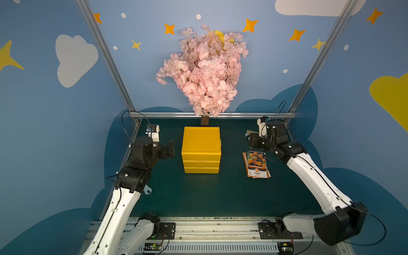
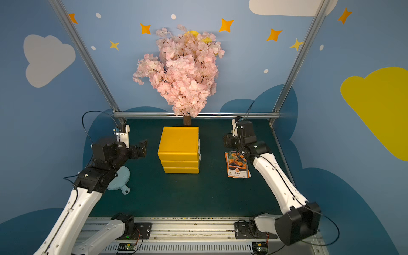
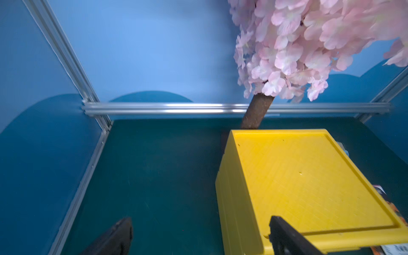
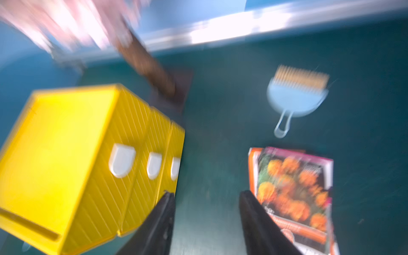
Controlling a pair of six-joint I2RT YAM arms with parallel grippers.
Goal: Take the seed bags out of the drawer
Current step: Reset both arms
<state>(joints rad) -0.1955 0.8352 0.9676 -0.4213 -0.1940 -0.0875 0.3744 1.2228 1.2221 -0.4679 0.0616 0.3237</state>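
Note:
The yellow drawer unit [image 1: 201, 152] [image 2: 178, 150] stands mid-table, and all three of its drawers look shut; their white tabs [image 4: 121, 160] face the right arm. The seed bags [image 1: 256, 164] [image 2: 238, 164] [image 4: 293, 194] lie stacked on the mat to the right of the unit, an orange-flower front on top. My right gripper [image 1: 251, 141] [image 4: 206, 194] hovers open just behind the bags, with bare mat between its fingers. My left gripper [image 1: 170, 149] [image 3: 199, 220] is wide open and holds nothing, level with the unit's top at its left side.
A pink blossom tree [image 1: 203, 72] rises behind the unit, its trunk [image 3: 256, 112] close to the back rail. A pale blue brush [image 4: 295, 99] lies behind the bags. Another pale blue, handled thing [image 2: 119, 178] lies under my left arm. Metal rails [image 1: 212, 114] edge the mat.

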